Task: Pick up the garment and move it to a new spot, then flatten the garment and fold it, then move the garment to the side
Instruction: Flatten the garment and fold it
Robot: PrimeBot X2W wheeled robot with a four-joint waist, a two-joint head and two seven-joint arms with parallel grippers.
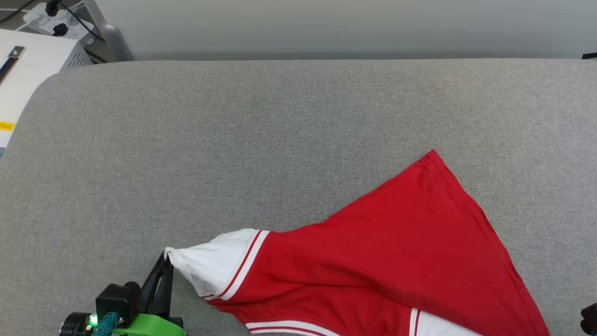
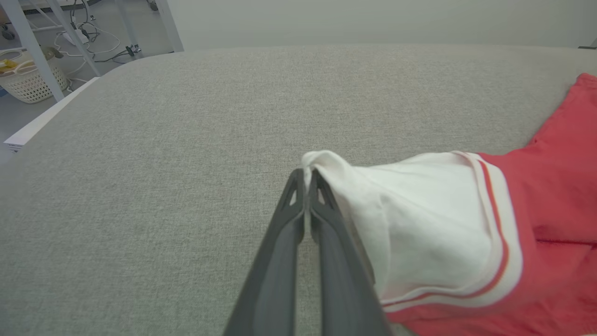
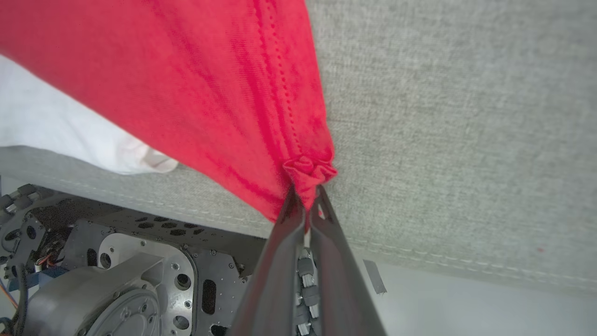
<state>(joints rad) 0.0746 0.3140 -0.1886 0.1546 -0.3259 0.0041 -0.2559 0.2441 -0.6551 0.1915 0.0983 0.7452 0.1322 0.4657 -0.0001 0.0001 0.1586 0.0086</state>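
left gripper (image 1: pixel 164 258) — two long dark tapered fingers, triangular cut-outs near tips | wrist: bright green moulded housing (image 1: pixel 147 325), black boxy block (image 1: pixel 119 298), small lit green lamp (image 1: pixel 93 320), teal plug (image 1: pixel 107 323) | right gripper (image 3: pixel 305 193): same dark fingers | base: grey metal plates (image 3: pixel 140 261) — round holes, screws

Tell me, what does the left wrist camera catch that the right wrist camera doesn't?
Left wrist view: the left gripper shut on the tip of a white sleeve, plus a white basket and cables on the floor beyond. Right wrist view: the right gripper pinching a bunched red hem corner, with the robot's metal base below. Shared: the red garment and the grey fabric surface.
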